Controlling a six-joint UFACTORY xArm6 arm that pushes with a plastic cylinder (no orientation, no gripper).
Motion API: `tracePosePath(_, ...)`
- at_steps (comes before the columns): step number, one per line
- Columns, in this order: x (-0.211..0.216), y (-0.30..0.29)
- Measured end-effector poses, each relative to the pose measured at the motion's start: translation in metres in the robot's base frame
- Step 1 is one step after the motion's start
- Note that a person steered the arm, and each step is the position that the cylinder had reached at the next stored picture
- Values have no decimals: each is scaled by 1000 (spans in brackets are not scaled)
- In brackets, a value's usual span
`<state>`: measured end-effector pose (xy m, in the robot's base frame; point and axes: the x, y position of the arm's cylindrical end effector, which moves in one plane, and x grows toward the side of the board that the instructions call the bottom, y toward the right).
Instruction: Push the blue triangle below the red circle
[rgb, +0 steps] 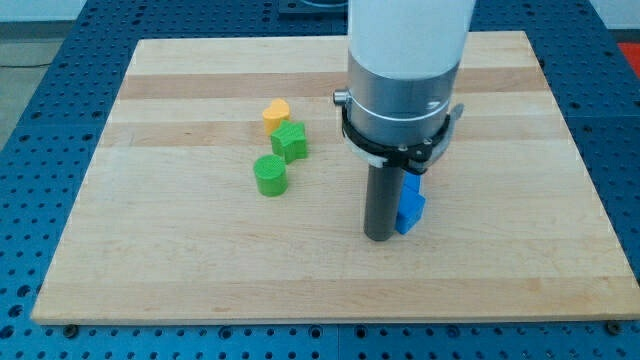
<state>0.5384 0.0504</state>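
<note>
A blue block (411, 203), its shape partly hidden by the arm, lies right of the board's middle. My tip (378, 237) rests on the board, touching the blue block's left side, slightly below it. No red circle shows in the view; the arm's white and grey body hides the board area above the rod.
A yellow-orange heart-like block (276, 113), a green block (290, 142) and a green cylinder (270, 175) cluster left of the middle. The wooden board (150, 250) sits on a blue perforated table (40, 90).
</note>
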Motion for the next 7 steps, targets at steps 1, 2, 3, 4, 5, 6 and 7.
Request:
tracePosePath(1,11,16)
tracePosePath(2,16,-33)
tracePosePath(3,2,-71)
tracePosePath(4,-30,-76)
tracePosePath(5,-49,-28)
tracePosePath(6,-33,-3)
tracePosePath(7,6,22)
